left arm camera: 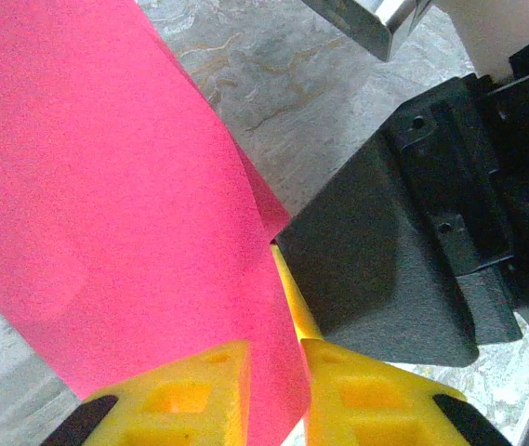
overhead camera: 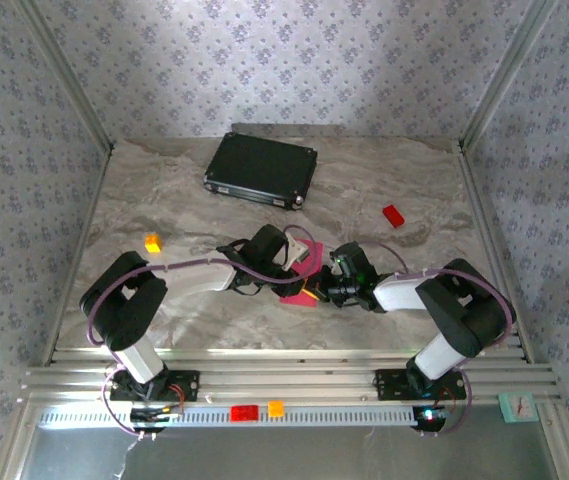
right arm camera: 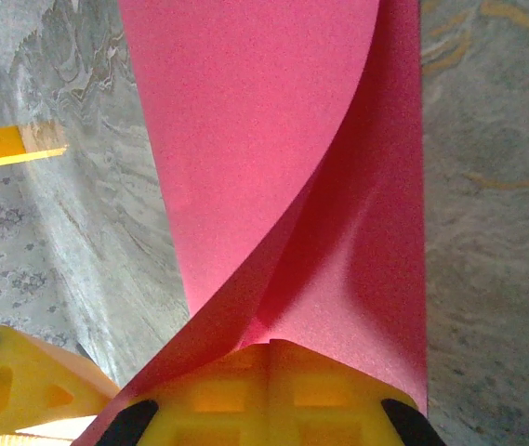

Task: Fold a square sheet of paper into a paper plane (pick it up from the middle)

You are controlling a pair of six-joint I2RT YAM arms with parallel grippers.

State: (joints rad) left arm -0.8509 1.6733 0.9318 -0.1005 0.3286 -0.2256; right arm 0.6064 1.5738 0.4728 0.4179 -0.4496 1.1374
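The square sheet of paper (overhead camera: 293, 294) sits between the left gripper (overhead camera: 302, 262) and right gripper (overhead camera: 320, 291), in both. Case (overhead camera: 261, 168): beyond them. Cube (overhead camera: 152, 241): left of left gripper. Block (overhead camera: 393, 215): beyond right gripper, rightward.

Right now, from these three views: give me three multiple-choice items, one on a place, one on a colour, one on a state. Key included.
1. Where on the table is the case?
A) near edge, between the arm bases
B) right edge
C) far side

2. What colour is the paper?
A) pink
B) blue
C) white

3. The right gripper is:
A) open, holding nothing
B) shut on the paper
C) shut on a red block

Key:
1 C: the top view shows it by the back edge.
2 A: both wrist views show a pink sheet.
3 B: in the right wrist view it is closed with the paper pinched in it.
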